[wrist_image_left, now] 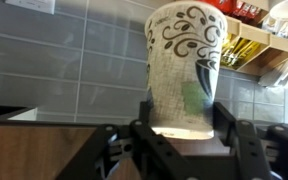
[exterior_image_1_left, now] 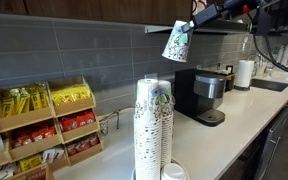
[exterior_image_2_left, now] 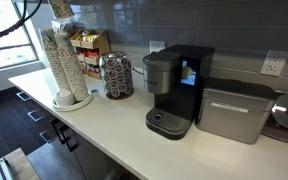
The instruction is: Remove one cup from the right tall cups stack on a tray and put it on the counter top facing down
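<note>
Gripper (wrist_image_left: 184, 125) pinches a white paper cup with dark swirls (wrist_image_left: 184, 65), held high, clear of the tall patterned cup stacks (exterior_image_1_left: 152, 125). Carrying step, by judgement; next it must be lowered upright onto the coffee maker's drip tray.

Cup (wrist_image_left: 184, 70): off-white, dark brown swirls, a green patch
Stack (exterior_image_1_left: 152, 125): off-white, dark swirl print, touches of green
End effector (wrist_image_left: 184, 128): black
Counter (exterior_image_2_left: 114, 125): pale cream
Tiles (exterior_image_2_left: 134, 20): grey
Coffee maker (exterior_image_2_left: 174, 90): black, with a blue panel
Rack (exterior_image_1_left: 24, 122): light wood, holding yellow and red packets
</note>
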